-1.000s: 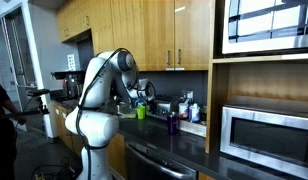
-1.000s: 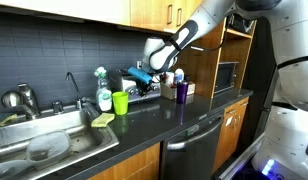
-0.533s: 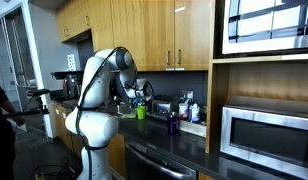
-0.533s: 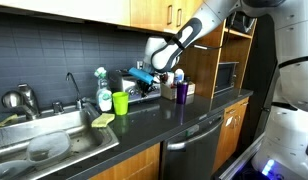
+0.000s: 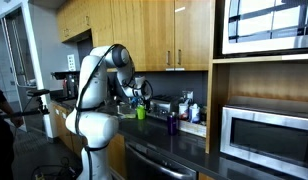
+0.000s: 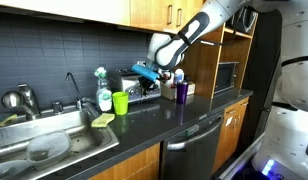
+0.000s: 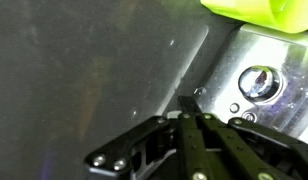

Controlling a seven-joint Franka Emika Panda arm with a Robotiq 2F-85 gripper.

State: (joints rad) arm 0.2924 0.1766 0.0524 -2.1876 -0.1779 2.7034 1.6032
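Two fingers (image 7: 186,120) press shut tip to tip — green cup (image 7: 249,10) cut off at the frame edge, tabletop (image 7: 84,70) blurred, labels on the bottles (image 5: 189,107) too small to read.

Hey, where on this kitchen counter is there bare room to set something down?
The front strip of the dark counter is bare. It runs from the green cup and sponge beside the sink across to the purple cup. Along the back wall it is crowded, from the soap bottle onward.

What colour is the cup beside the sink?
Bright green; the cup shows best in an exterior view.
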